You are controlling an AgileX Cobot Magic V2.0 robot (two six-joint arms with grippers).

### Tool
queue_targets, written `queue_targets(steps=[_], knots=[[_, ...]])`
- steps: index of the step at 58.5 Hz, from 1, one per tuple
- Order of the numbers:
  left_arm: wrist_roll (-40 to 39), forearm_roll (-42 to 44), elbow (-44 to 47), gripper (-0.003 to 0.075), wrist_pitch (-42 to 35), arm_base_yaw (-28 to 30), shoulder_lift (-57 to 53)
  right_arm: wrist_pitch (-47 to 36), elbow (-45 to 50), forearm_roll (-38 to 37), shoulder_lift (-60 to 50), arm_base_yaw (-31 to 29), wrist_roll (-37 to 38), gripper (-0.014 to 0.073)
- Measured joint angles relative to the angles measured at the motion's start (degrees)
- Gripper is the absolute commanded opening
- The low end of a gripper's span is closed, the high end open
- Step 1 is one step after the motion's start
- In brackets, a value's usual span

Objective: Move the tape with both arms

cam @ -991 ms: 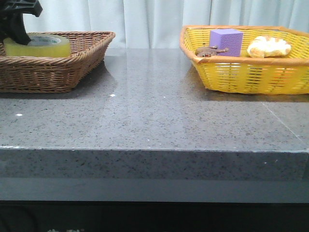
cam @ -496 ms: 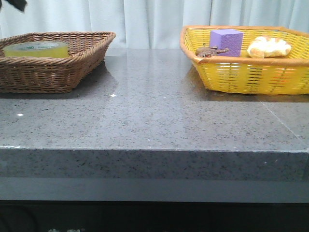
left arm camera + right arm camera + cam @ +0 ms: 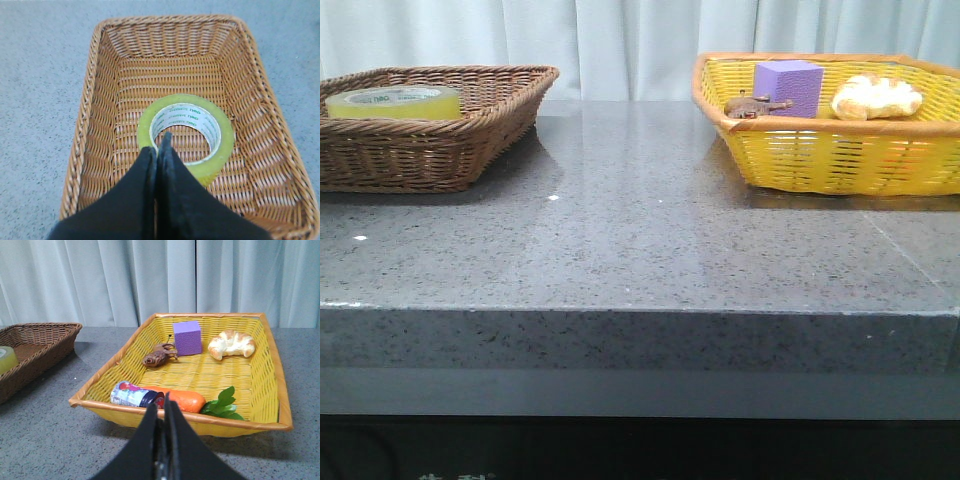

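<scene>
The round yellow see-through tape roll (image 3: 186, 134) lies inside the brown woven basket (image 3: 100, 75). Both black grippers, left (image 3: 160, 145) and right (image 3: 161, 407), are pressed together, holding nothing.

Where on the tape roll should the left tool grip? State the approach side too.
Grip the tape across its wall, one finger inside the open core, one outside, coming straight down from above. It lies flat in the brown basket, hole upward, and the basket walls likely block a side approach.

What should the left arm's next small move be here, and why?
Probably hold off or retreat: the tape lies flat in the brown basket, the left gripper is shut above it holding nothing, so the transfer looks done.
</scene>
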Motion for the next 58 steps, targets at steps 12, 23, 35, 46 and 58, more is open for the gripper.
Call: queue_targets(steps=[12, 23, 35, 46, 58], knots=[[0.00, 0.00, 12.15, -0.0020, -4.67, 0.00, -13.17, 0.00, 0.00, 0.00, 0.00, 0.00, 0.00, -0.0078], [0.00, 0.00, 21.86, -0.0020, -5.23, 0.00, -27.31, 0.00, 0.00, 0.00, 0.00, 0.00, 0.00, -0.0078], [0.00, -1.76, 29.98, -0.0020, -3.23, 0.00, -41.48, 0.00, 0.00, 0.00, 0.00, 0.00, 0.00, -0.0078], [0.00, -2.41, 35.53, -0.0020, -1.97, 0.00, -50.58, 0.00, 0.00, 0.00, 0.00, 0.00, 0.00, -0.0078], [0.00, -2.55, 36.46, -0.0020, -1.97, 0.00, -52.49, 0.00, 0.00, 0.00, 0.00, 0.00, 0.00, -0.0078]])
